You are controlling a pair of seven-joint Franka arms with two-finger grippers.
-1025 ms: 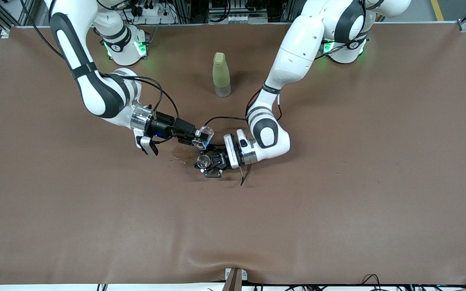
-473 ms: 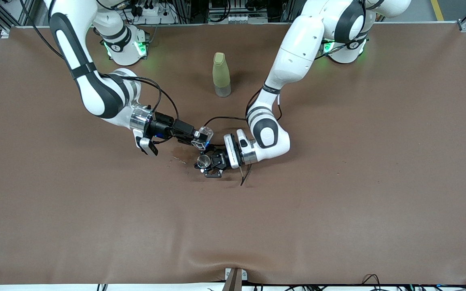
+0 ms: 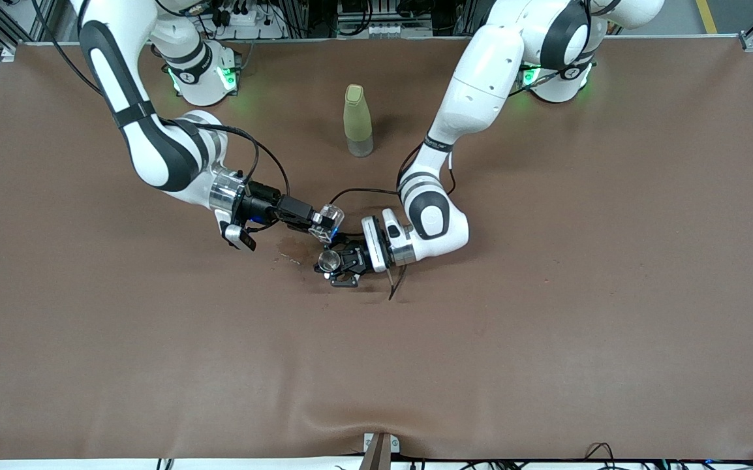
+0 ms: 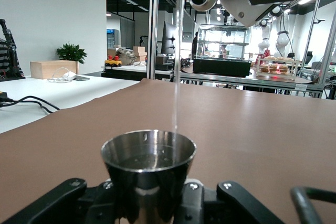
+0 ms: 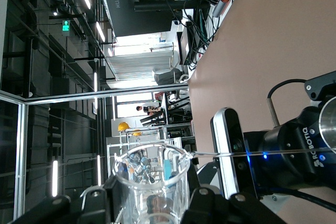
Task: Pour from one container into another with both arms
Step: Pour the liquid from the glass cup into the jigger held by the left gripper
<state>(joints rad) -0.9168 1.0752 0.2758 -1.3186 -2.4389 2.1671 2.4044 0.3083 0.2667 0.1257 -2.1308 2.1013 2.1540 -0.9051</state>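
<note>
Right claw [image 3: 311,224] clamped; left claw [image 3: 334,264] clamped.

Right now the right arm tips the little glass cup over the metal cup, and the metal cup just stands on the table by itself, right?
Not quite. The metal cup is held by the left gripper, as the left wrist view shows. The rest is right: the right gripper tips the little glass cup over it, and a thin stream falls in.

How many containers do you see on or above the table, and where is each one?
3. The glass cup is tilted in the right end effector above the jigger, held in the left end effector. The bottle stands farther from the camera.
</note>
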